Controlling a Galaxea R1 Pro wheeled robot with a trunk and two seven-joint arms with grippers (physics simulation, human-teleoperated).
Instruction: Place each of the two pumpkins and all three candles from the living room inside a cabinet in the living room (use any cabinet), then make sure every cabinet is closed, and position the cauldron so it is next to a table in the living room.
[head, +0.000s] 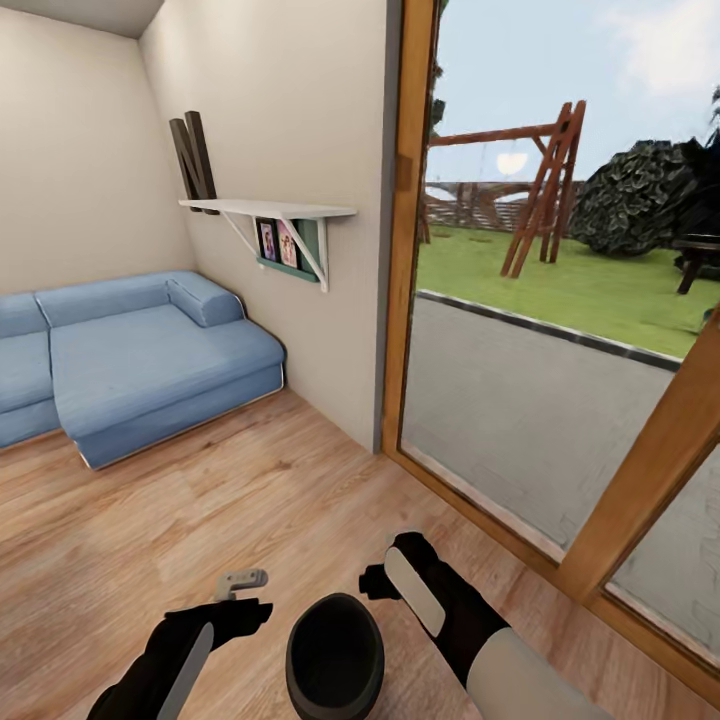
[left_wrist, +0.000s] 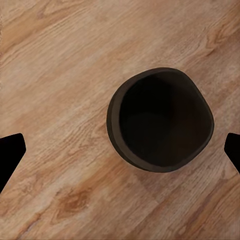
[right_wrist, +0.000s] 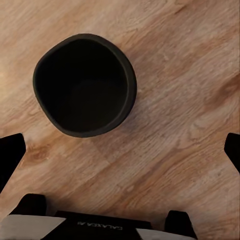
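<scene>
Cauldron (head: 335, 655): sitting upright on the wood floor (head: 200, 520) at 6 o'clock in my head view, between my two arms, mouth open, inside too dark to read. Its lower edge is being cut off by the frame.

Left gripper (head: 243, 590): hovering at the cauldron's 10 o'clock, apart from it; my jaws are standing spread, holding nothing.

Right gripper (head: 375, 580): hovering at the cauldron's 1 o'clock, just beside the rim; I cannot tell how my jaws are standing.

Open room: bare floor is stretching toward 11 o'clock up to the sofa (head: 130, 360).

Edges: glass door frame (head: 640, 480) is closing off the 3 o'clock side; wall shelf (head: 270, 210) is hanging at 11 o'clock.
</scene>
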